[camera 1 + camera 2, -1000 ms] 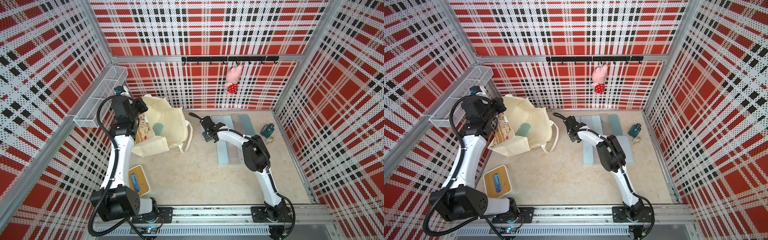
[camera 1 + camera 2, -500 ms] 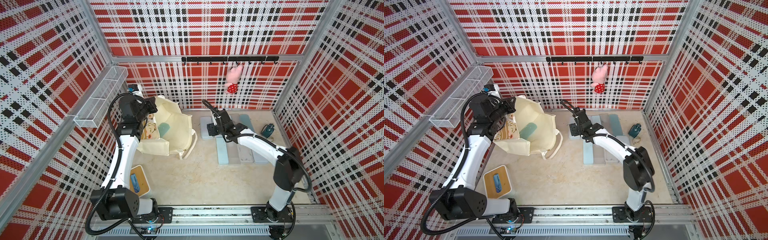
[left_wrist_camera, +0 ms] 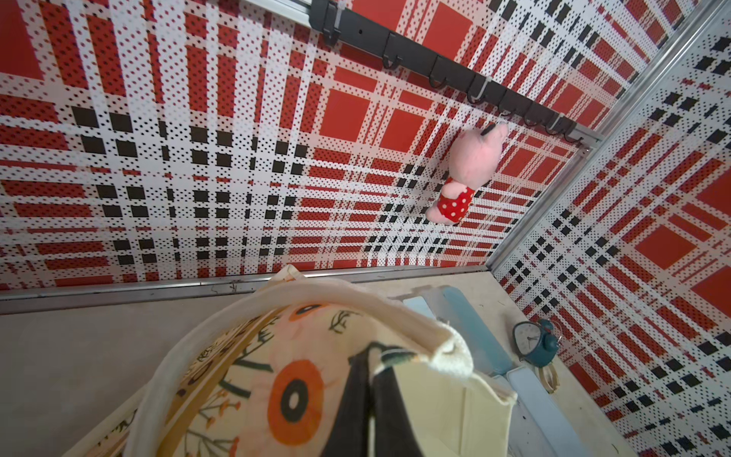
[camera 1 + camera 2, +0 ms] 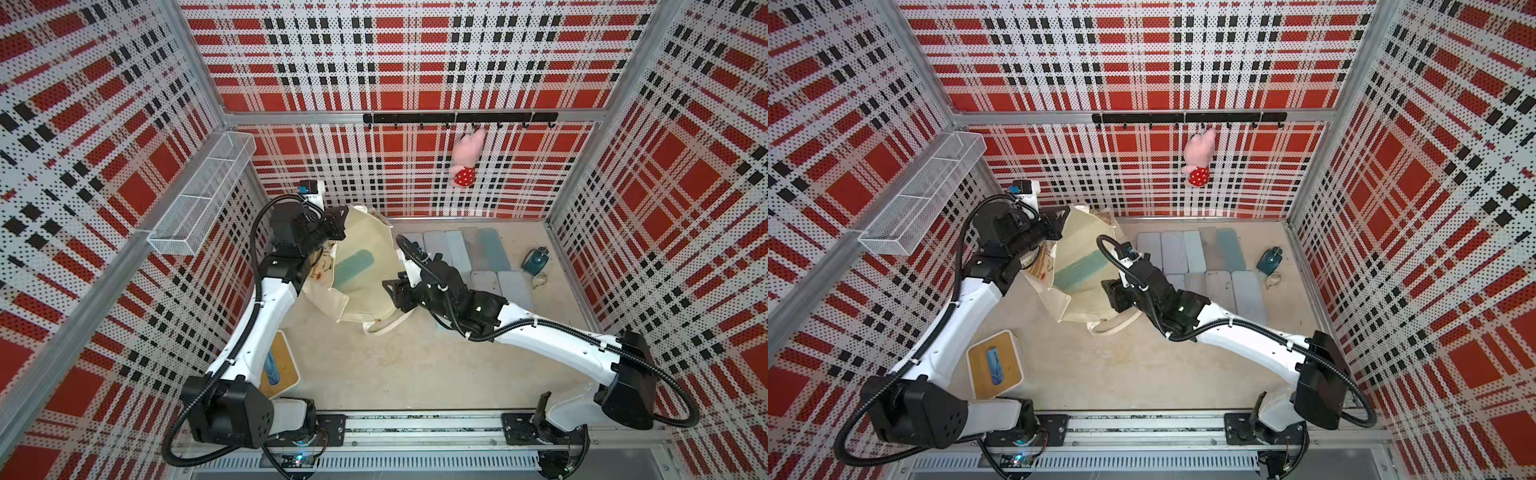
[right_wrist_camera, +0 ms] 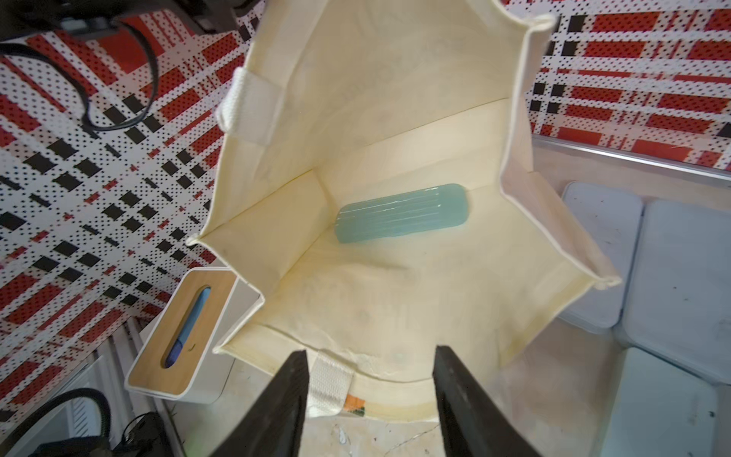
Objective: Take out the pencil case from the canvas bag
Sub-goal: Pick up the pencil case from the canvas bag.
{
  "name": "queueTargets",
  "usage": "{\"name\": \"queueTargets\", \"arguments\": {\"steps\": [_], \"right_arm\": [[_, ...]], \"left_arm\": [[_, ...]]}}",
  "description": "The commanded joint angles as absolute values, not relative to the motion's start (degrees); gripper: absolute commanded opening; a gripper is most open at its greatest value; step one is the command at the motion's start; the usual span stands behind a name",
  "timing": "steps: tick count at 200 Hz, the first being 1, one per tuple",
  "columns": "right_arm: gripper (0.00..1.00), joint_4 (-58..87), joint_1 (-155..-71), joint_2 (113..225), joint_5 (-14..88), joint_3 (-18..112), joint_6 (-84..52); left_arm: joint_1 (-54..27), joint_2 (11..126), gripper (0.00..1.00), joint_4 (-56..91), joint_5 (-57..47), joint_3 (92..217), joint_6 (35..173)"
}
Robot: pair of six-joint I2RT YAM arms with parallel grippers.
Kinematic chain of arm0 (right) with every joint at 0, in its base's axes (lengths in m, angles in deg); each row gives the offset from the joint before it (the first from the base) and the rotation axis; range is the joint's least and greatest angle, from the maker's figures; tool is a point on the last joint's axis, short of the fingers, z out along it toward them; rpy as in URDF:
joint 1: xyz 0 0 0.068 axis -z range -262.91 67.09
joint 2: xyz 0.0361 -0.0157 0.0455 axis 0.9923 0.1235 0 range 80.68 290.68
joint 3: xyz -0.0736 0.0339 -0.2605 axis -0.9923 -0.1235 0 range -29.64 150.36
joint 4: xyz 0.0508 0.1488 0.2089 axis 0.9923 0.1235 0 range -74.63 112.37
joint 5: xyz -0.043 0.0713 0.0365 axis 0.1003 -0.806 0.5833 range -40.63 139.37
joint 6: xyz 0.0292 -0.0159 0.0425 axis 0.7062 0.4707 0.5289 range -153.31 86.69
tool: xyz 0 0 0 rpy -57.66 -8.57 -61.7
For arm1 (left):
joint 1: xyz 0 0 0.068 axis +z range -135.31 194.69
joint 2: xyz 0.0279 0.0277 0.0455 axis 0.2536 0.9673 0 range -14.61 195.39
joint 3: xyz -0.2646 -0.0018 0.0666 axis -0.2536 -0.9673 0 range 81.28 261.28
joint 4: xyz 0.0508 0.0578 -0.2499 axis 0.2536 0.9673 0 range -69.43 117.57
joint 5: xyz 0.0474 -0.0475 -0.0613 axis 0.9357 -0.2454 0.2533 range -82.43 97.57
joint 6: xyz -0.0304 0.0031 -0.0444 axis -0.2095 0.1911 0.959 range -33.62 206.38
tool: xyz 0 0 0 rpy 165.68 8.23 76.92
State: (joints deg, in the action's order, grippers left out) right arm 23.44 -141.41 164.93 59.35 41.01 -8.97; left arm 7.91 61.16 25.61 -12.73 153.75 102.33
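Right wrist view: the pencil case [image 5: 401, 212], a pale teal ribbed bar, lies flat on the floor of the canvas bag [image 5: 375, 79], alone and well inside the mouth
Wire basket [image 4: 203, 195]: on the wall left of the bag, well apart from it
Left gripper [image 3: 372, 368]: at the bag's far-left rim corner, jaws pinched together on the fabric, holding the mouth up and open
Tissue box [image 4: 994, 365]: wooden lid, near-left of the bag, apart from it
Right gripper [image 5: 370, 352]: at the bag's near rim, jaws apart and holding nothing, one finger just beside a white handle strap [image 5: 330, 385]
Slabs [image 4: 457, 249]: pale flat pieces laid side by side right of the bag
Alarm clock [image 3: 534, 342]: small, teal, farther right of the bag
Risk, wrong catch: the parted jaws straddle the rim; closing here would likely bite canvas or strap, not the case
Risk, collapse: the mouth seems to hang from one pinch; a slip there would probably drop cloth over the case
Risk, drag: the case looks smooth and lies crosswise deep inside; a shallow grip could slide off, or lifting could pull the limp bag along
Surface: beige, scuffed tabletop [image 4: 395, 374] under the bag
Room: red, black and white plaid perforated walls [image 4: 415, 62]; behind the bag a black hook rail [image 4: 457, 118] with a pink plush toy [image 4: 467, 158] hanging
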Motion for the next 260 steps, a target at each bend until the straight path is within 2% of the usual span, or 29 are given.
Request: {"name": "queueTargets", "arguments": {"steps": [1,73,119,182,260], "right_arm": [[0.52,20.64,-142.81,166.51,60.81,41.01,-6.08],[0.47,19.44,-142.92,178.57,57.97,42.63,0.92],[0.47,23.21,-142.78,188.59,58.55,51.21,5.38],[0.5,21.62,-138.7,198.48,54.81,58.31,25.59],[0.7,21.35,-135.22,201.53,55.92,58.26,46.85]], "left_arm": [[6.58,58.29,0.0,20.96,-11.91,152.86,101.54],[3.88,56.24,0.0,21.28,-9.48,152.39,102.89],[3.25,54.98,0.0,21.26,-8.1,152.35,104.58],[2.49,50.48,0.0,19.61,-7.11,151.16,109.17],[-1.99,48.42,0.0,18.51,-7.69,150.72,110.41]]}}
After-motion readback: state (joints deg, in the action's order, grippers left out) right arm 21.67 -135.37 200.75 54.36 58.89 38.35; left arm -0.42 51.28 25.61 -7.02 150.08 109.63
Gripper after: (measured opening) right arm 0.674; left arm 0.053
